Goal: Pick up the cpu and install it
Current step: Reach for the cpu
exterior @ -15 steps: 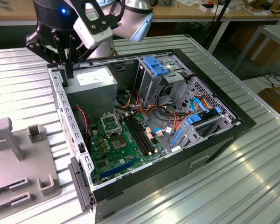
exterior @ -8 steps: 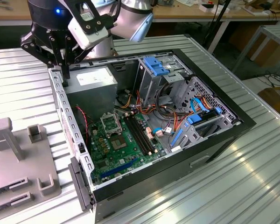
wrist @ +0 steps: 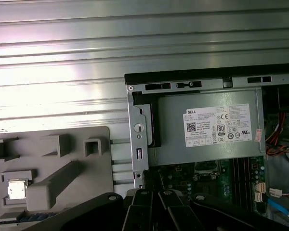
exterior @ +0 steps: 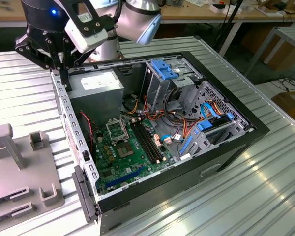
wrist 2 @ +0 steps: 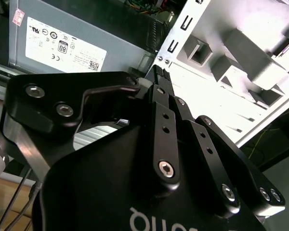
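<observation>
The cpu (wrist: 17,189), a small silvery square chip, lies in a recess of the grey fixture (wrist: 53,168) on the table beside the open computer case (exterior: 221,147). My gripper (exterior: 64,83) hangs above the case's corner wall next to the power supply (wrist: 212,126), well away from the cpu. Its black fingers (wrist 2: 164,103) look pressed together with nothing between them. In the first wrist view the gripper (wrist: 156,192) points between the fixture and the case. The metal cpu socket (exterior: 115,130) sits on the green motherboard (exterior: 118,167) inside the case.
Black memory slots (exterior: 148,142), a drive cage with blue clips (exterior: 163,69) and bundles of coloured cables (exterior: 182,125) crowd the case. The grey fixture (exterior: 19,167) has upright posts. Ribbed metal tabletop (exterior: 265,196) surrounds the case.
</observation>
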